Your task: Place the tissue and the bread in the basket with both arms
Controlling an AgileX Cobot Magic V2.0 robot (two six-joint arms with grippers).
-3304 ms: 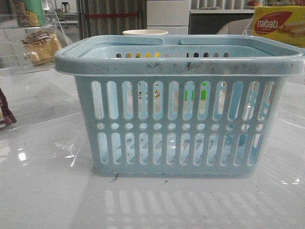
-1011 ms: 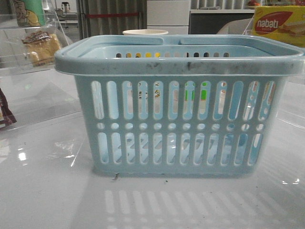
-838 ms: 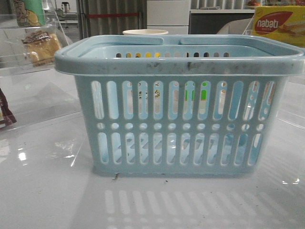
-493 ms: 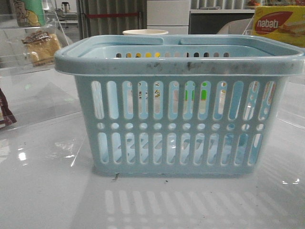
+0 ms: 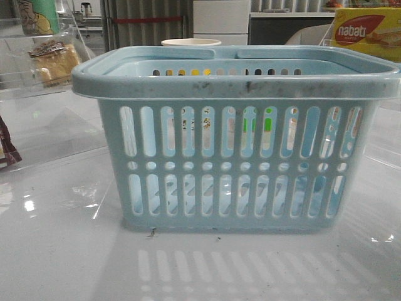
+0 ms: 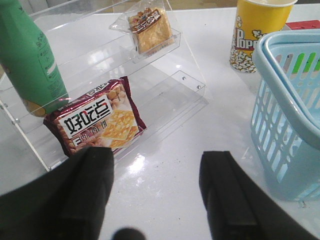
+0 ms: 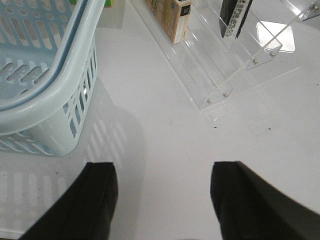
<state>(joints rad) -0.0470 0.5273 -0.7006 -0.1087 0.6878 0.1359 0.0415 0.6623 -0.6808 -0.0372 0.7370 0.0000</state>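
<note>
The pale blue basket [image 5: 235,125] stands mid-table; it also shows in the left wrist view [image 6: 287,115] and the right wrist view [image 7: 47,85]. The bread [image 6: 150,31], golden-brown in a clear wrapper, lies on an upper step of a clear acrylic rack; it also shows at the far left of the front view [image 5: 55,63]. The tissue [image 7: 234,15], a dark pack, stands on another acrylic rack. My left gripper [image 6: 157,167] is open and empty over bare table, away from the bread. My right gripper [image 7: 162,177] is open and empty beside the basket. Neither gripper shows in the front view.
The left rack [image 6: 190,85] also holds a green bottle [image 6: 30,60] and a maroon cracker pack [image 6: 97,122]. A yellow popcorn cup [image 6: 255,32] stands behind the basket. The right rack [image 7: 220,75] holds a small box [image 7: 172,15]. A nabati box [image 5: 366,31] sits back right.
</note>
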